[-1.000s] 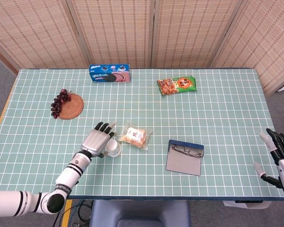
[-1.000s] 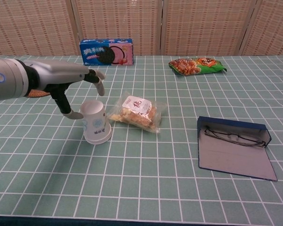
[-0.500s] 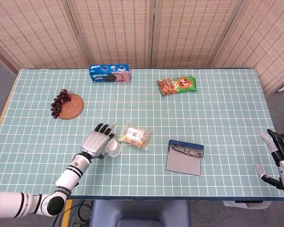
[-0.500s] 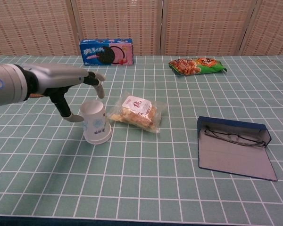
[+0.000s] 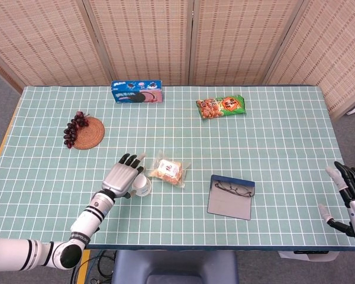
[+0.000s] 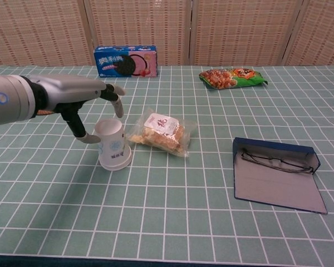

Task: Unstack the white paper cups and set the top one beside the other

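Left hand [image 6: 89, 97] fingers spread, nothing gripped; stacked paper cups [image 6: 112, 144] could easily get tipped toward the snack bag [image 6: 160, 132].

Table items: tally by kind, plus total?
Paper cup stack: 1 (how many cups are nested cannot be told)
Cookie box: 1
Snack bags: 2, green bag and clear bag
Grape bunch: 1
Woven coaster: 1
Glasses: 1
Open glasses case: 1
Total: 8
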